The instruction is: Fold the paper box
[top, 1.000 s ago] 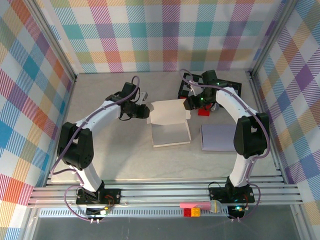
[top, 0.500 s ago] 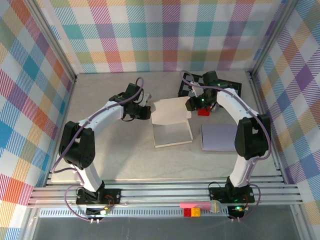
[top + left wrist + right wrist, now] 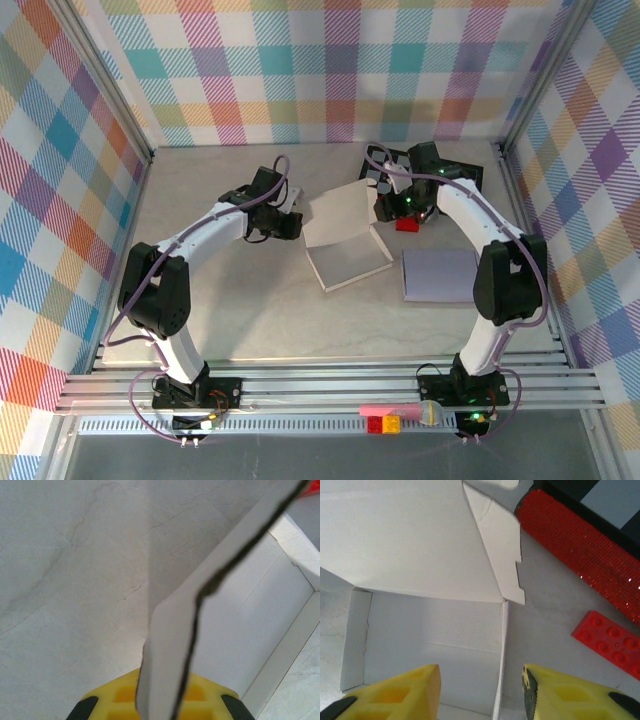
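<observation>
The white paper box (image 3: pixel 347 243) lies on the table (image 3: pixel 220 300) near its middle, a little toward the far edge, turned at a slant to the table's edges, with its shallow tray facing up and its lid tilted up along the tray's far side. The left gripper (image 3: pixel 292 224) reaches in from the left side of the table and meets the lid at its left edge; in the left wrist view the yellow fingers (image 3: pixel 115 702) are clenched on a thin white flap of the paper box (image 3: pixel 260 630), whose dark cut edge runs up between them, and the tray's floor and low wall show to the right of it. The right gripper (image 3: pixel 383 212) is at the lid's right end; in the right wrist view the right gripper (image 3: pixel 480 692) is released, its two yellow fingers (image 3: pixel 400 695) spread apart above the tray's right wall, touching nothing, with the raised lid and a notched side flap of the paper box (image 3: pixel 430 630) beyond them. Just right of the box lies a red toy brick (image 3: pixel 407 224), and in the right wrist view the red toy brick (image 3: pixel 612 642) sits near a red glittery roll (image 3: pixel 575 545). A black board (image 3: pixel 455 172) lies at the far edge, and a pale lilac sheet (image 3: pixel 440 274) lies flat toward the table's right edge, apart from the box
</observation>
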